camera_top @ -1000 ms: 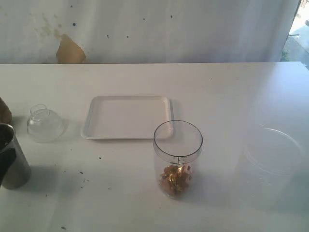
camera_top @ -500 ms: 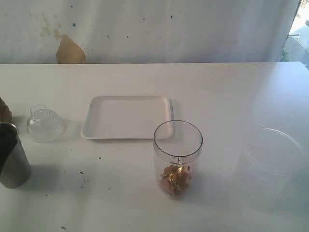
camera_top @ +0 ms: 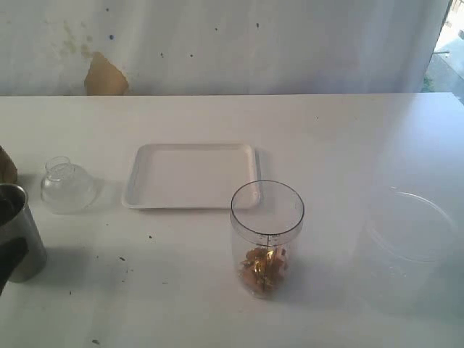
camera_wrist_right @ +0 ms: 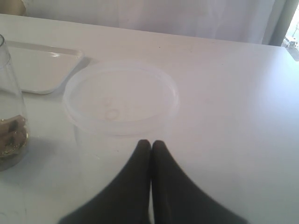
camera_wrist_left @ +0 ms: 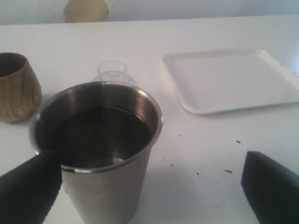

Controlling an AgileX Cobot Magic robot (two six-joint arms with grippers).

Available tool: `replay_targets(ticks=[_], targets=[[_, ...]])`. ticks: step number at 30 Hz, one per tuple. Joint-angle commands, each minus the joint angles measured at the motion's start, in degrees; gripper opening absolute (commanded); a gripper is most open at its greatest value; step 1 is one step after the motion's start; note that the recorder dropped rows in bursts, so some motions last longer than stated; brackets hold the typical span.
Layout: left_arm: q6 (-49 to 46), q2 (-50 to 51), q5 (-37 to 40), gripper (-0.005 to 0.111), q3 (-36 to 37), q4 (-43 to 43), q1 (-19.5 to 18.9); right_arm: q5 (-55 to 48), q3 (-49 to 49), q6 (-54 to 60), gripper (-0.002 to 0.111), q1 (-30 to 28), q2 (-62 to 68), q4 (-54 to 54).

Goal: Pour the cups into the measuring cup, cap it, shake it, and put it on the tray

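Two cups sit at the 9 o'clock edge of your tabletop [camera_top: 217, 312]: the shiny steel tumbler [camera_wrist_left: 100, 186], straight-sided and dark inside, with the rounded brown wooden cup [camera_wrist_left: 16, 88] at its 12 o'clock. Your left jaws stand wide open short of the tumbler — one finger before its wall, the other well apart. The clear measuring cup [camera_top: 267, 225], brown bits at its bottom, stands at the white tray's [camera_top: 192, 176] 5 o'clock, the cap [camera_top: 67, 186] at its 9 o'clock. Your right jaws are pressed closed near the wide clear container [camera_wrist_right: 121, 100].
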State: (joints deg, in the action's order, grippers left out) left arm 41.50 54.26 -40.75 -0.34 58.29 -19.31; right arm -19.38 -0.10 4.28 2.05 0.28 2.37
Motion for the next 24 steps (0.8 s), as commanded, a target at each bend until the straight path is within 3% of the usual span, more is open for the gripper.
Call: replay_targets(ticks=[1, 10, 19, 24], targets=[[5.39, -0.28, 3.53, 0.105, 0.34, 2.94, 0.08, 0.17, 0.1, 0.01, 0.0, 0.21, -0.28, -0.26], [3.93, 2.84, 9.36, 0.105, 0.34, 1.54, 0.08, 0.17, 0.1, 0.01, 0.0, 0.21, -0.28, -0.26], [-13.17, 17.09, -0.73, 0.105, 0.34, -13.85, 0.08, 0.17, 0.1, 0.01, 0.0, 0.21, -0.28, -0.26], [-20.58, 25.53, -9.43, 0.105, 0.34, -16.55, 0.08, 0.17, 0.1, 0.01, 0.0, 0.21, -0.28, -0.26]])
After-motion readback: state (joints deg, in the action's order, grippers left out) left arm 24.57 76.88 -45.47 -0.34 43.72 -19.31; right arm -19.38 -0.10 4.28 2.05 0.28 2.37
